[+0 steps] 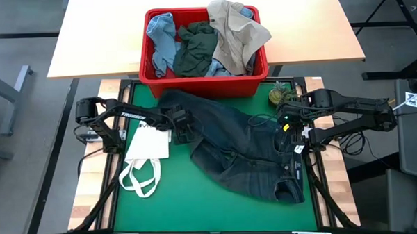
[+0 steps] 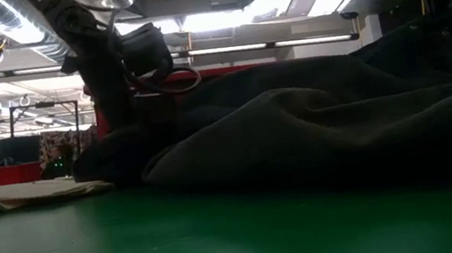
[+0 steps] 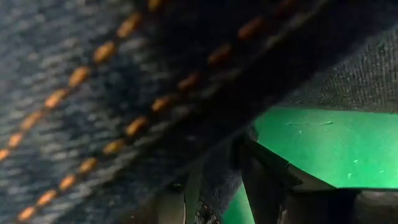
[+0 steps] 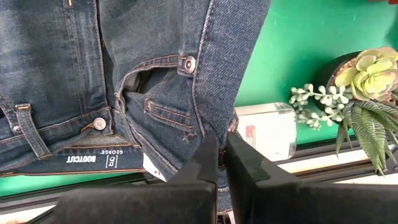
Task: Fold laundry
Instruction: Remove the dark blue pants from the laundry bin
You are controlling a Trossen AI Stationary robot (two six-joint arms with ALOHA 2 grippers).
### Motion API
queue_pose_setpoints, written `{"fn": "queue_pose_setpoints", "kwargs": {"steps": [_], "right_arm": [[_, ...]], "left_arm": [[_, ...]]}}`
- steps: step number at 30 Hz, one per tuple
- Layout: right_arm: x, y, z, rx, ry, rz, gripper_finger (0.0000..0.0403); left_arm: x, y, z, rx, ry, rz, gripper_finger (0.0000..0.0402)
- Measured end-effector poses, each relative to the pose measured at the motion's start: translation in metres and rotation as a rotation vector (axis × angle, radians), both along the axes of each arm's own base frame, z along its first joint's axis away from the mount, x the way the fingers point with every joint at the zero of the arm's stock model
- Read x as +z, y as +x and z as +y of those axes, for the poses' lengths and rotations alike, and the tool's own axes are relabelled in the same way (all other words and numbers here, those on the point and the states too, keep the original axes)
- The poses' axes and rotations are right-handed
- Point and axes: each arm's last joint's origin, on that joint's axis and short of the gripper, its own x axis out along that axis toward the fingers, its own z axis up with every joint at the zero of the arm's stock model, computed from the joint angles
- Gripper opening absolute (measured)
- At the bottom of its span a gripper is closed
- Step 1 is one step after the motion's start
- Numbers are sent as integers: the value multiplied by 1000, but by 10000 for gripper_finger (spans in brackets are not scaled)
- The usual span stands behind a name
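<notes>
A white tote bag (image 1: 148, 143) lies flat on the green mat (image 1: 197, 197), and its loop handles (image 1: 140, 179) trail toward the near edge. A red bin (image 1: 252, 79) sits at the far end of the mat, against a pale wooden tabletop (image 1: 101, 37). A small pot with a green plant (image 1: 281, 95) stands just beside the bin's right corner. Near the plant there is a small clear box (image 4: 268, 129) by the mat's black frame.
</notes>
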Motion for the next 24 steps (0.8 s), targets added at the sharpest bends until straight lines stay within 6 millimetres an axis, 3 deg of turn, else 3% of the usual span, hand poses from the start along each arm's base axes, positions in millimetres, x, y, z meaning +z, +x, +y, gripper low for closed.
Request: {"fn": "queue_pose_setpoints", "kwargs": {"steps": [4,8,12,18,24], "right_arm": [[0,0,0,0,-1,0,12],[0,0,0,0,-1,0,12],[0,0,0,0,-2,1,12],[0,0,-1,-2,-24,6,12],[0,0,-1,-3,-34,7,12]], "left_arm": [[-4,-4,-1,0,-3,11,74],[-4,-4,-1,5,-7,15,14],[7,-2,-1,2,-26,57,5],[58,6,-4,-36,-137,130,2],[128,9,-12,-103,-233,202,1]]}}
